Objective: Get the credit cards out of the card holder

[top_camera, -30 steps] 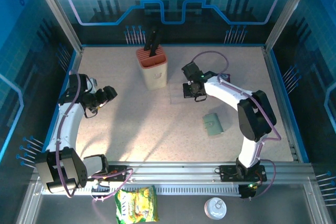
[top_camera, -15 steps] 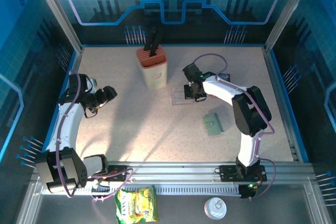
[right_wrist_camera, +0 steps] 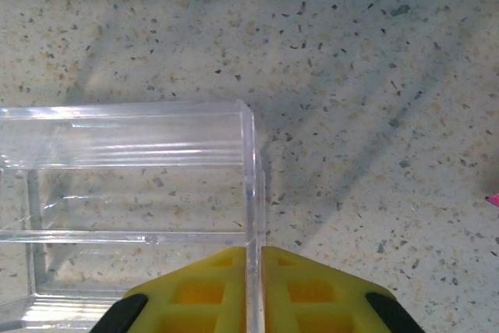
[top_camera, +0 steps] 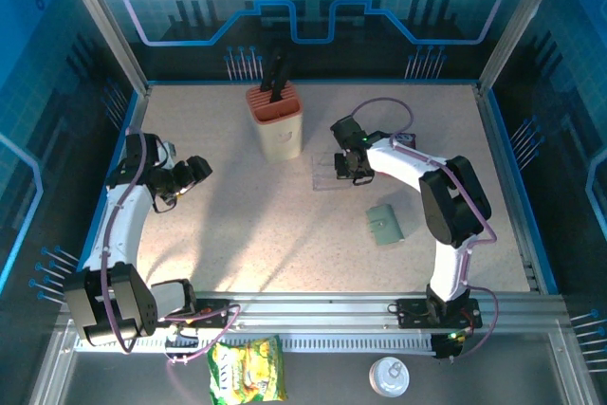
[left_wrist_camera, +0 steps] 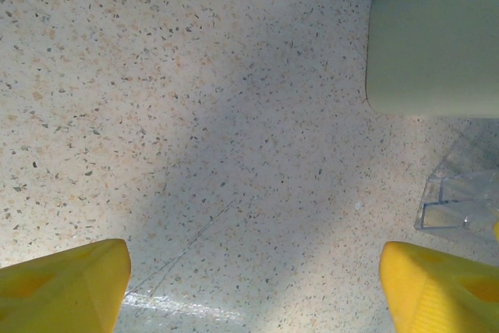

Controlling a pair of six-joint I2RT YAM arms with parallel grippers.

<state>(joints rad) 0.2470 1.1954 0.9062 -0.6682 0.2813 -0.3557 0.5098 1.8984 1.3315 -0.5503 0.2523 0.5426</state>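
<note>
Pinching the thin wall of the clear plastic stand point(right_wrist_camera: 125, 146), my right gripper point(right_wrist_camera: 255, 271) is closed on it. My left gripper point(left_wrist_camera: 249, 259) stands wide open, empty. The flat grey-green folding card holder point(top_camera: 384, 225) lies untouched at five o'clock from the right gripper. I judge card removal not begun.

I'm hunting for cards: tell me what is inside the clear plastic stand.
The clear plastic stand looks empty: speckled table shows through its walls. The right gripper, pinching one wall, covers the near corner.

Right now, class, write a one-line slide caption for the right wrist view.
The right gripper pinches one thin wall of the clear stand on the speckled table.
</note>
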